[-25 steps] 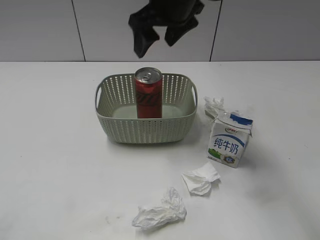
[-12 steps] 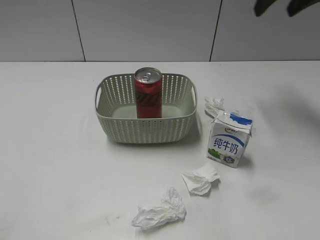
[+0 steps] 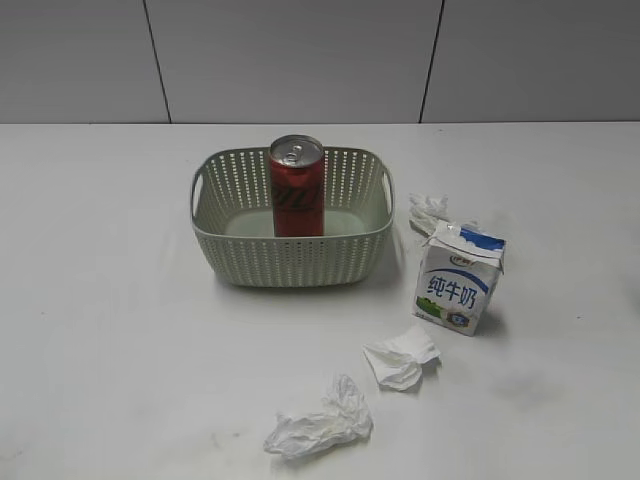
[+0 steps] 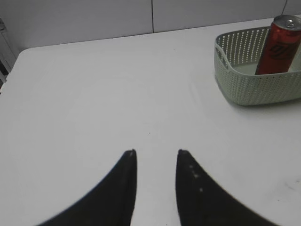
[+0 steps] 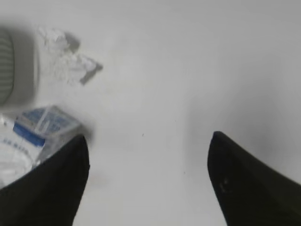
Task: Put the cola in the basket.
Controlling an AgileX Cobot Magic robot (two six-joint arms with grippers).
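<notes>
The left end effector (image 4: 156, 153) hangs over bare white worktop (image 4: 94, 103), its two black fingers a little apart with nothing between them. The right end effector (image 5: 148, 139) is spread wide and empty above the worktop, with the white-and-blue milk carton (image 5: 33, 129) near its left finger. The tall slim red cola can (image 3: 297, 186) stands upright inside the pale green perforated plastic basket (image 3: 290, 258), near the far wall. To the right of the basket stands the carton (image 3: 459, 279), with one crumpled white tissue (image 3: 430, 211) behind it and two more (image 3: 402, 357) (image 3: 320, 421) nearer on the worktop.
</notes>
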